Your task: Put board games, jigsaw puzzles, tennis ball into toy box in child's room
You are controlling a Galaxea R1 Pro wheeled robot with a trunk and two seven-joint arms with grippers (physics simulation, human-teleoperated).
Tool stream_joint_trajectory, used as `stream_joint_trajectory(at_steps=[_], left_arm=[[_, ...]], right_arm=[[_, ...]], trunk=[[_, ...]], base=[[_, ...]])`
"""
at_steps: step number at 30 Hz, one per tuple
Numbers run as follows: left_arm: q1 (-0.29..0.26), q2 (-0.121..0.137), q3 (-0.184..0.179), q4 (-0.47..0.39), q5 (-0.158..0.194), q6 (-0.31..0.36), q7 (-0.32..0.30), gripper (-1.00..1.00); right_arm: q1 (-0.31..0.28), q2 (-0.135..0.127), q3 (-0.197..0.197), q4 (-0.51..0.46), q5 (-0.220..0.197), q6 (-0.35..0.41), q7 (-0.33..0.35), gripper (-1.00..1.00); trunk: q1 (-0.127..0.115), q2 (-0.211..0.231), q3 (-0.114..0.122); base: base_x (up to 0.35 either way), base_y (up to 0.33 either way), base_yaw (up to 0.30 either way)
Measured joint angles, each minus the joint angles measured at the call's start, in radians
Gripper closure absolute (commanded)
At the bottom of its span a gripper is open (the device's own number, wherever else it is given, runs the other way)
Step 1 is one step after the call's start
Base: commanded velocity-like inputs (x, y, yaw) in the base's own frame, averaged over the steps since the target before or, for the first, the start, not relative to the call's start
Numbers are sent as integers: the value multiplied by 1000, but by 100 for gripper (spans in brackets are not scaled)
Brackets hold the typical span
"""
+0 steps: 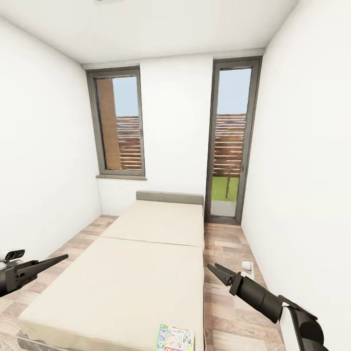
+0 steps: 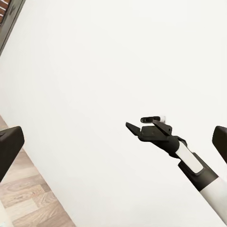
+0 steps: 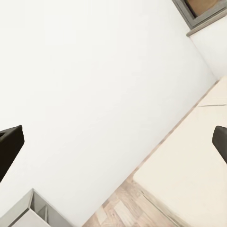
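Faced the bed [image 1: 146,263], one colourful board game [image 1: 174,338] lying flat at its near right corner; left gripper [image 1: 46,263] and right gripper [image 1: 218,273] spread, empty, flanking the mattress

Bright, even daylight, sharp render, soft faint shadows.

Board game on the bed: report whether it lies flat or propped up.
Flat. The board game lies cover-up on the bed near its foot end, by the right edge; the picture's bottom edge cuts it off, so its full outline cannot be told.
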Motion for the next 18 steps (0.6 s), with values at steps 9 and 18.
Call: stream_joint_trajectory(at_steps=[9,18], left_arm=[[0,0,0,0,0,0,0,-100],[0,0,1,0,0,0,0,-100]], right_arm=[[0,-1,-1,11,-3,2,0,-100],[0,-3,-4,24,-4,2,0,-100]], trunk=[[0,0,-11],[0,0,-25]], base=[[0,75,-4],[0,143,-79]])
